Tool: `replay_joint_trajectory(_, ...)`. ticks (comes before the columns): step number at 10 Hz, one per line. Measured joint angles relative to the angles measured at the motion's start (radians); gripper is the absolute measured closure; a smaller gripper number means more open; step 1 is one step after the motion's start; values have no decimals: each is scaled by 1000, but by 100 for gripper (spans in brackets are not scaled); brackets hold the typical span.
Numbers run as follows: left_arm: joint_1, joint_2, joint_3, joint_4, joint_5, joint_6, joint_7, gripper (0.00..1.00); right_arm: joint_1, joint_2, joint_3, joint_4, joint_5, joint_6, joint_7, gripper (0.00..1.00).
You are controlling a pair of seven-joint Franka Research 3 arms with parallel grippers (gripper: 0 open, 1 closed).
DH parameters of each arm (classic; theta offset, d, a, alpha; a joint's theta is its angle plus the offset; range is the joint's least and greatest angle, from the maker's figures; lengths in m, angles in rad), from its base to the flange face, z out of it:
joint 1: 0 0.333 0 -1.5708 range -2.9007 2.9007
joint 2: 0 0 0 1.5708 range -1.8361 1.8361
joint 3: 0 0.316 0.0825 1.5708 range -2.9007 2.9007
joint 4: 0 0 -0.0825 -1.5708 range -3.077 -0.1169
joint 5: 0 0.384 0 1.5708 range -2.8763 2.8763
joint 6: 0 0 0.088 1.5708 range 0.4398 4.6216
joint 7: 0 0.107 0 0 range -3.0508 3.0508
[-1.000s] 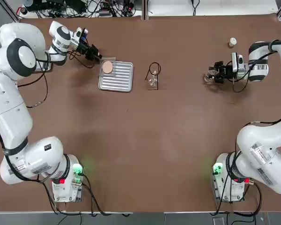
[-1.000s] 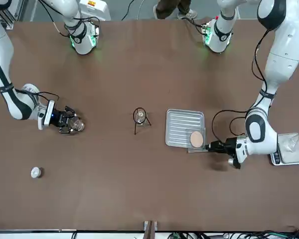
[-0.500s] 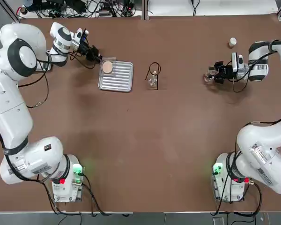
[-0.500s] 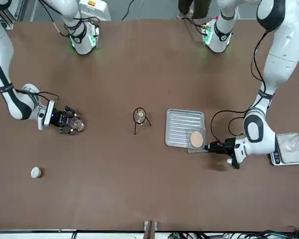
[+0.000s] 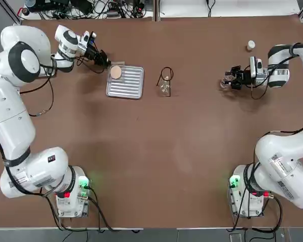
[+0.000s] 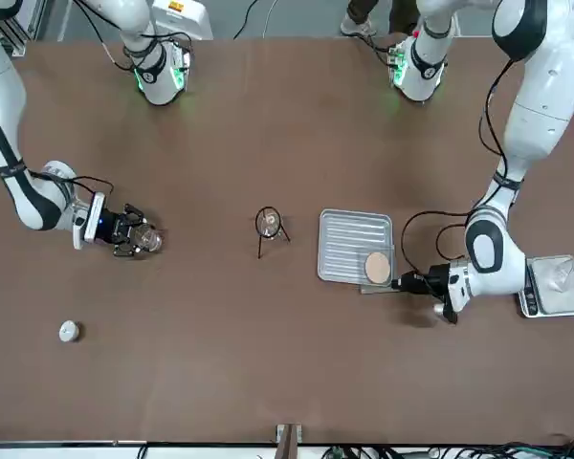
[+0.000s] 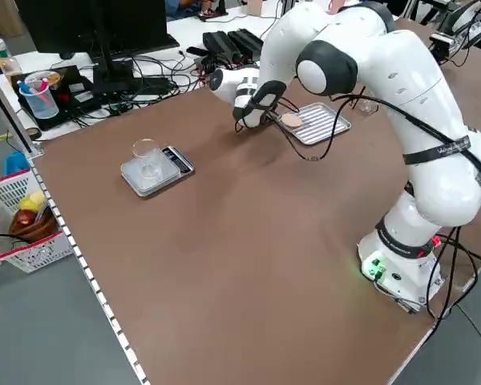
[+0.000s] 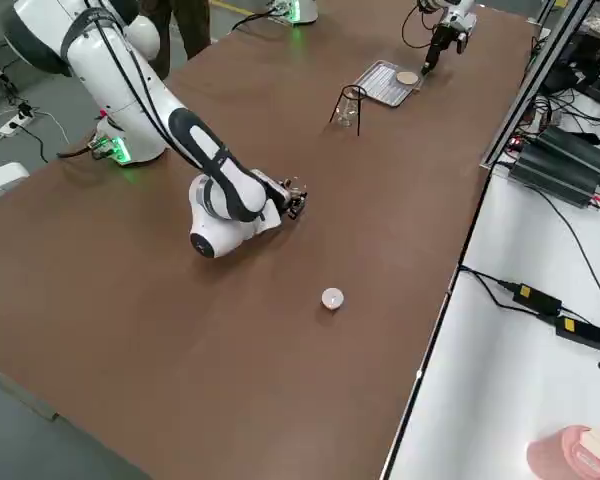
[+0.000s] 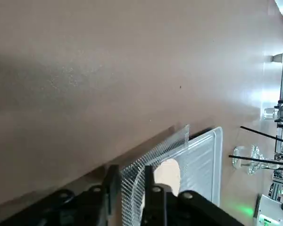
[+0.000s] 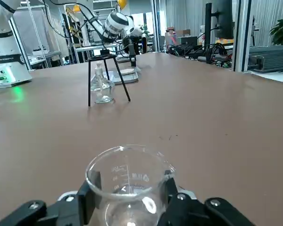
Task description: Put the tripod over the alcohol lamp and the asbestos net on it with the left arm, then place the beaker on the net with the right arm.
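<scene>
Broadly, the brown worktop (image 5: 156,151) carries everything, with the ribbed metal tray (image 5: 126,83) lying just ahead of the left pincer (image 5: 105,63). That pincer reaches in low and level from the tray's outer corner, its jaws narrowed around the near edge of the asbestos net (image 9: 153,162), though whether they already bite it I cannot tell. The net lies partly on the tray, its edge overhanging toward the pincer: a thin grey mesh square with a round tan centre. It looks light and a little springy, likely to flex or slip, so a pinch on the bare mesh rim, clear of the crumbly centre, seems the right hold. Well beyond the tray from that pincer stands the tripod (image 5: 165,76), a black wire ring on long legs, already set over the alcohol lamp (image 5: 164,87), a squat clear-glass thing. Far across the worktop, the right pincer (image 5: 231,79) is pressed onto the beaker (image 10: 127,181), a small clear cup that looks smooth, brittle and slippery, best held around its wall.
</scene>
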Motion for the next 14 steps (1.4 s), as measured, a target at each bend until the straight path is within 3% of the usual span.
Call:
replay_joint_trajectory(4, 4, 0, -8, -1, -1, 2, 0, 99, 0, 0, 0, 1, 0, 0, 0, 41)
replay_joint_trajectory(7, 26, -7, -28, 0, -16, -7, 0, 98, 0, 0, 0, 2, 0, 0, 0, 41)
replay_joint_trajectory(11, 178, -17, -218, 0, -73, -36, -3, 98, 0, 0, 0, 3, 0, 0, 0, 41)
replay_joint_trajectory(14, 182, -19, -321, -4, -170, -19, -12, 98, 0, 0, 0, 3, 0, 1, 0, 41)
